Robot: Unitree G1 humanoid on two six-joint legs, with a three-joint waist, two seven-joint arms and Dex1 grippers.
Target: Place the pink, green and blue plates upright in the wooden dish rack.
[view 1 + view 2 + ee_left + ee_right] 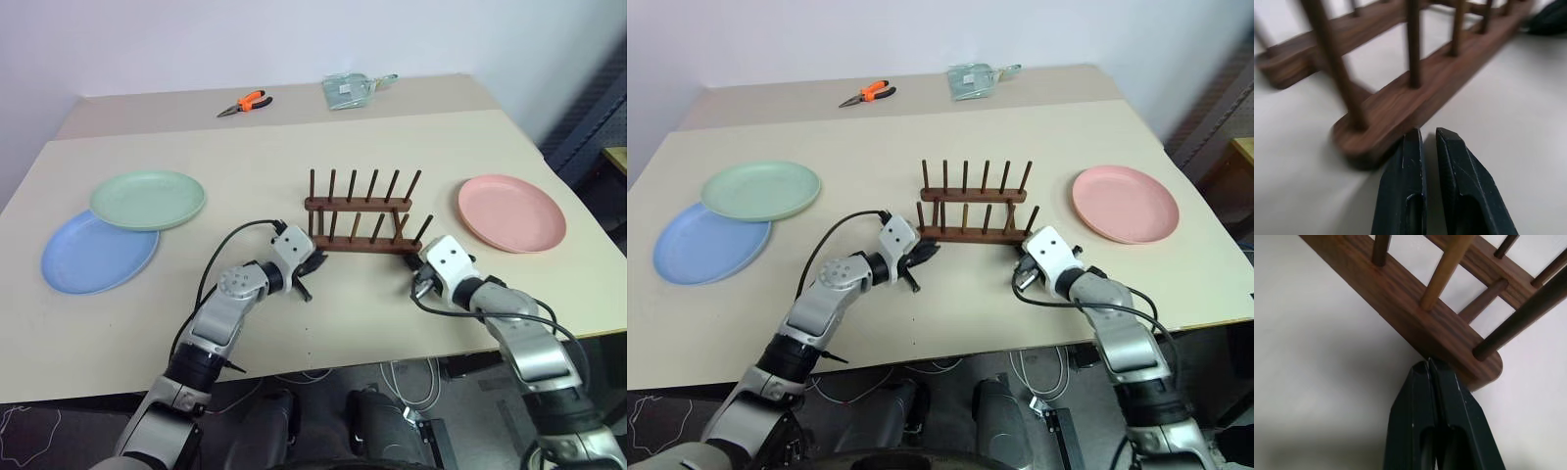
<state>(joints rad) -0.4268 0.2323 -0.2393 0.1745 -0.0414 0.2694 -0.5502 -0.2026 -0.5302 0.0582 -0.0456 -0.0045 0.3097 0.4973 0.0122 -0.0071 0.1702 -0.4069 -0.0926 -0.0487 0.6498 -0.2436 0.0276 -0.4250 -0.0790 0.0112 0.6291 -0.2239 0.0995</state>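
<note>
Both closed, empty pincers, left pincer [1429, 142] and right pincer [1429, 366], press the rack [361, 213] ends; nudge evenly so it doesn't tip, plates still on counter [294, 313].

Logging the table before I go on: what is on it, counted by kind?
Plates: 3: pink plate, green plate, blue plate
Wooden dish rack: 1
Pliers: 1
Clear packet: 1
Total: 6
</note>
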